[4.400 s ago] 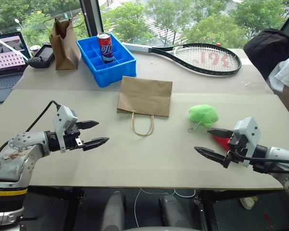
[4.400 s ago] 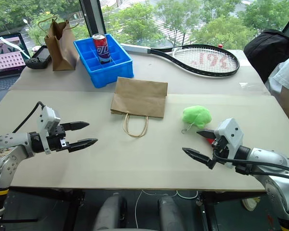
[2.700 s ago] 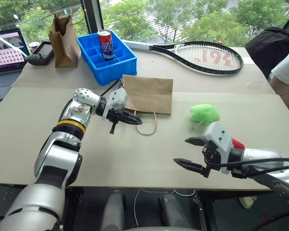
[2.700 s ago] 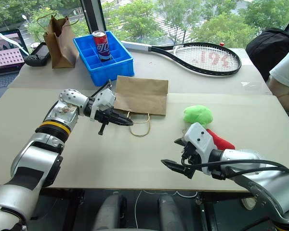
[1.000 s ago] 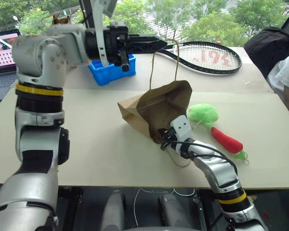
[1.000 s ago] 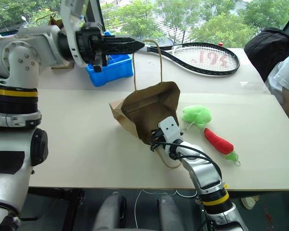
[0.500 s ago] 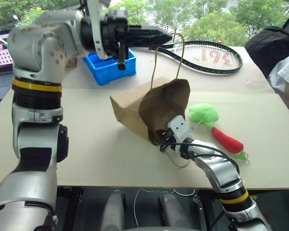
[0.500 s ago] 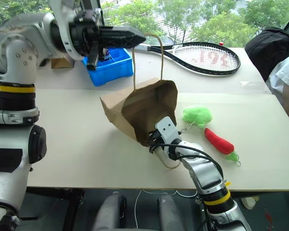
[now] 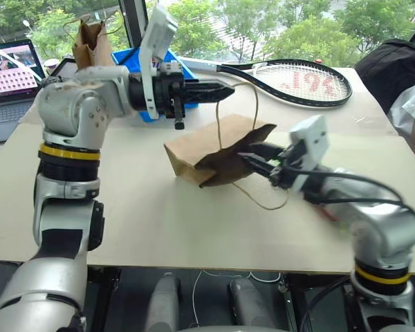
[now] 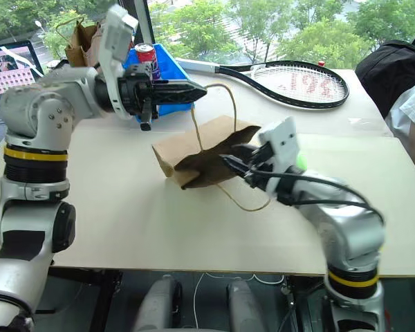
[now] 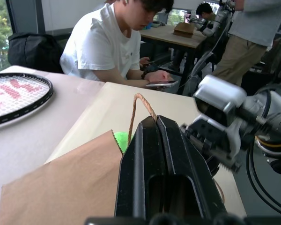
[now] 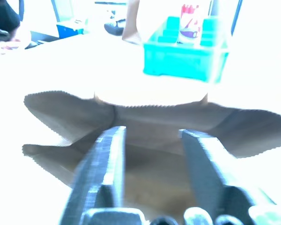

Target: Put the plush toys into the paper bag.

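Behind the beige worktop (image 9: 124, 228) stand windows and trees. Since a second ago the right hand (image 9: 252, 155) has risen off the worktop, fingers now apart at the mouth of the paper bag (image 9: 207, 152). The left hand (image 9: 225, 90), clamped on the bag's handle (image 9: 252, 114), has sunk, leaving the mouth slack. No toy is inside yet; green plush peeks out beyond the bag.

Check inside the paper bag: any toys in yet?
None visible in the paper bag; the mouth shows brown paper around the right gripper. The deeper interior is hidden.

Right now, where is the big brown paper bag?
The paper bag lies mid-table in the head views, between the two grippers, in front of the blue bin and tennis racket.
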Robot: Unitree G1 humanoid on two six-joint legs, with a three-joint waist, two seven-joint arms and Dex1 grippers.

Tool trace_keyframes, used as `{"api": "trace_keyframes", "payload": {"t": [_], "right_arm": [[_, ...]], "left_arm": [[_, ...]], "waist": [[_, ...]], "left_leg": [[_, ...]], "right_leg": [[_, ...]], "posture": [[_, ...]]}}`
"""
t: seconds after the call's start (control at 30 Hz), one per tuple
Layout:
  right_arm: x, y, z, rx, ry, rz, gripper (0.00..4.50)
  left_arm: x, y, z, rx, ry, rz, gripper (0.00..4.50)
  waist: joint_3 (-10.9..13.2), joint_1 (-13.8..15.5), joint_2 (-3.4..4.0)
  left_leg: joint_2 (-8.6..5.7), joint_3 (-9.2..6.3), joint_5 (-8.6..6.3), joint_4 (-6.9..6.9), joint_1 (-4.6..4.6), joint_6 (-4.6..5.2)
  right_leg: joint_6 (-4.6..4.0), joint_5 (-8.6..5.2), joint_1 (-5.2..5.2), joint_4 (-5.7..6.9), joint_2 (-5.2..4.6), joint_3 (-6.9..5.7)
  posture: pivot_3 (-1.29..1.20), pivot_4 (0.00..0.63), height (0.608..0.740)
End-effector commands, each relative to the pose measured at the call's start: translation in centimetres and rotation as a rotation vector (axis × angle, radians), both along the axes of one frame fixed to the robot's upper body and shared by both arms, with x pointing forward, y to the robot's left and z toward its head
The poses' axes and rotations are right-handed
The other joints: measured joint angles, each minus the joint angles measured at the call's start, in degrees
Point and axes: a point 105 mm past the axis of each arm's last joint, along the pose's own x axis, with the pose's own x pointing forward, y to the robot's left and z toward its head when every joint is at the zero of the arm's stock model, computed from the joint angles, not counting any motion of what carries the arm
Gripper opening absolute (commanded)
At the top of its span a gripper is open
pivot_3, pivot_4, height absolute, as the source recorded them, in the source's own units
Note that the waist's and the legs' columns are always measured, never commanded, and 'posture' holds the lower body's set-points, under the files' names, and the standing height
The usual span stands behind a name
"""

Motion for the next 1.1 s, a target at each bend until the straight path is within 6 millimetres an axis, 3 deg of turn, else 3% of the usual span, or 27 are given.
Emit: {"api": "trace_keyframes", "payload": {"t": [0.03, 0.1, 0.2, 0.3, 0.47, 0.53, 0.6, 0.73, 0.93, 1.1], "right_arm": [[0.1, -3.4, 4.4, 0.065, -0.111, -0.079, 3.70], [2.0, -6.8, 4.9, 0.036, -0.124, -0.246, 4.44], [4.6, -9.7, 1.4, -0.138, -0.027, -0.370, 4.49], [7.1, -10.6, -2.9, -0.168, 0.095, -0.406, 4.49], [9.2, -11.3, -7.5, -0.159, 0.197, -0.436, 4.49], [9.2, -11.3, -9.8, -0.169, 0.256, -0.433, 3.99], [9.0, -11.3, -10.8, -0.193, 0.272, -0.424, 3.38], [8.7, -11.4, -8.5, -0.167, 0.183, -0.418, 2.09], [7.2, -13.0, -0.7, -0.197, -0.039, -0.450, 0.08], [4.5, -10.2, 4.4, -0.169, -0.153, -0.306, 0.03]], "left_arm": [[-1.2, -0.3, 1.7, -0.050, -0.051, -0.024, 0.00], [-1.3, -0.3, 1.9, -0.063, -0.047, -0.019, 0.00], [-1.5, -0.4, 2.3, -0.095, -0.029, -0.023, 0.00], [-1.8, -0.6, 2.4, -0.109, -0.015, -0.030, 0.00], [-2.1, -0.6, 2.6, -0.120, -0.003, -0.023, 0.00], [-2.3, -0.5, 2.7, -0.123, -0.004, -0.020, 0.00], [-2.4, -0.4, 2.9, -0.126, -0.003, -0.015, 0.00], [-2.5, -0.3, 3.0, -0.125, -0.002, -0.012, 0.00], [-2.8, -0.9, 3.2, -0.118, -0.009, -0.039, 0.00], [-2.7, -1.3, 3.5, -0.120, -0.018, -0.055, 0.00]], "waist": [[0.00, -0.04, 0.01], [0.00, -0.09, 0.01], [0.00, -0.07, 0.00], [0.00, -0.45, -0.01], [0.09, -0.72, 0.15], [0.10, -0.53, 0.16], [0.10, -0.39, 0.16], [0.10, -0.30, 0.16], [0.14, -0.08, 0.23], [0.16, -0.41, 0.25]], "left_leg": [[-0.01, 0.01, 0.00, -0.01, 0.00, 0.00], [-0.01, 0.00, 0.00, -0.01, 0.02, 0.00], [-0.01, 0.05, 0.00, -0.02, 0.12, 0.00], [-0.01, 0.07, 0.00, -0.03, 0.12, 0.00], [-0.01, 0.13, 0.00, -0.03, 0.09, 0.00], [-0.03, 0.13, 0.00, -0.02, 0.06, 0.00], [-0.03, 0.13, 0.00, -0.02, 0.05, 0.00], [-0.03, 0.12, 0.00, 0.00, 0.14, 0.00], [-0.06, 0.12, 0.00, 0.01, 0.11, 0.00], [-0.02, 0.12, 0.00, -0.03, 0.11, 0.00]], "right_leg": [[0.00, 0.00, -0.01, 0.00, -0.01, 0.01], [0.00, 0.00, 0.00, 0.00, 0.00, 0.01], [0.00, 0.00, 0.07, -0.04, -0.01, 0.04], [0.00, 0.00, 0.06, -0.05, 0.00, 0.08], [0.00, 0.01, -0.02, 0.03, 0.00, 0.17], [0.00, 0.00, -0.03, 0.02, -0.01, 0.16], [0.01, 0.00, -0.02, 0.02, -0.01, 0.16], [0.01, 0.01, 0.07, 0.02, -0.01, 0.15], [0.03, 0.01, 0.07, 0.00, -0.04, 0.15], [0.02, 0.01, 0.03, 0.00, -0.01, 0.14]], "posture": [[0.00, 0.150, 0.663], [0.00, 0.150, 0.663], [0.00, 0.150, 0.663], [0.00, 0.150, 0.663], [0.00, 0.150, 0.663], [0.00, 0.150, 0.663], [0.00, 0.150, 0.663], [0.00, 0.150, 0.663], [0.00, 0.150, 0.663], [0.00, 0.150, 0.663]]}}
